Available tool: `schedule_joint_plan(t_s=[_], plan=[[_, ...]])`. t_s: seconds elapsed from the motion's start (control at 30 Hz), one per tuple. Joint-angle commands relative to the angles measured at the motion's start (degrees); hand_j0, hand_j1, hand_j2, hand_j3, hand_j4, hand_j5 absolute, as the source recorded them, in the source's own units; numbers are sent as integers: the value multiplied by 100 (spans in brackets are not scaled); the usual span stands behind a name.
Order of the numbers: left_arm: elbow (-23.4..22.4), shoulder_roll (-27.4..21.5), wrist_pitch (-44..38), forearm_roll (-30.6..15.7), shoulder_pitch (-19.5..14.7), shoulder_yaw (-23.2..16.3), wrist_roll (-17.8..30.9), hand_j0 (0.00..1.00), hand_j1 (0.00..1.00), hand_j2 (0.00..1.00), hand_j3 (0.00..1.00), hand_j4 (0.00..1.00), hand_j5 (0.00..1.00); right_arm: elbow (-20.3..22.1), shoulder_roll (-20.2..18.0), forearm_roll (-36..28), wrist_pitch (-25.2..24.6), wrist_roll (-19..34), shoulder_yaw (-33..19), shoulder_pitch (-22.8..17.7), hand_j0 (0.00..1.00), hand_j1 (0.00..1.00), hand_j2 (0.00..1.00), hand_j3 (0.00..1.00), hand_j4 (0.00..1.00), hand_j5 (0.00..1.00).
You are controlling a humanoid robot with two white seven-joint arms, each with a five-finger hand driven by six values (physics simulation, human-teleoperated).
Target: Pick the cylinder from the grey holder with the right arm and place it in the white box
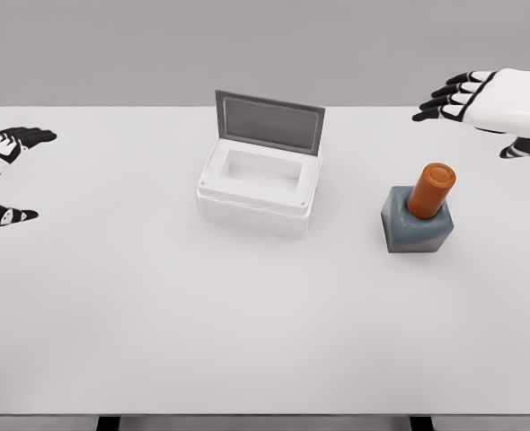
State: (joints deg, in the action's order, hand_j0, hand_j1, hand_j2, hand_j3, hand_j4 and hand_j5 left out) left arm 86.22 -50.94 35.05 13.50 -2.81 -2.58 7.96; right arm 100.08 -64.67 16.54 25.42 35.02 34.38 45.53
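An orange cylinder (431, 189) stands tilted in a grey holder (415, 225) on the right half of the table. A white box (260, 184) sits near the middle with its grey-lined lid (269, 122) raised at the back; its inside is bare. My right hand (481, 101) hovers above and to the right of the cylinder, fingers spread, holding nothing. At the far left edge my left hand (4, 154) rests open, well away from the box.
The white table (247, 332) spans the whole view, with its front edge near the bottom of the picture. A plain grey wall lies behind the far edge.
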Motion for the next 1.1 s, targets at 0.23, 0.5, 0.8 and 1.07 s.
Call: schedule_joint_plan(t_s=[0.23, 0.5, 0.8, 1.07], plan=[[53, -4, -5, -40, -9, 11, 4, 100, 100, 100, 100, 100, 100, 30, -397, -844, -28, -2, 60, -88, 99, 99, 99, 99, 99, 99], [44, 347, -5, 12, 18, 3, 4, 100, 100, 100, 100, 100, 100, 30, -125, -1329, -1100, -2, 508, -9, 100, 100, 100, 100, 100, 100], [-369, 928, -5, 21, 237, -6, 4, 100, 100, 100, 100, 100, 100, -41, 165, -951, -1136, -2, 851, -18, 99, 99, 99, 99, 99, 99], [-387, 1051, -5, -31, 431, -6, 4, 100, 100, 100, 100, 100, 100, -146, 192, -863, -1092, -2, 1229, -18, 99, 99, 99, 99, 99, 99]])
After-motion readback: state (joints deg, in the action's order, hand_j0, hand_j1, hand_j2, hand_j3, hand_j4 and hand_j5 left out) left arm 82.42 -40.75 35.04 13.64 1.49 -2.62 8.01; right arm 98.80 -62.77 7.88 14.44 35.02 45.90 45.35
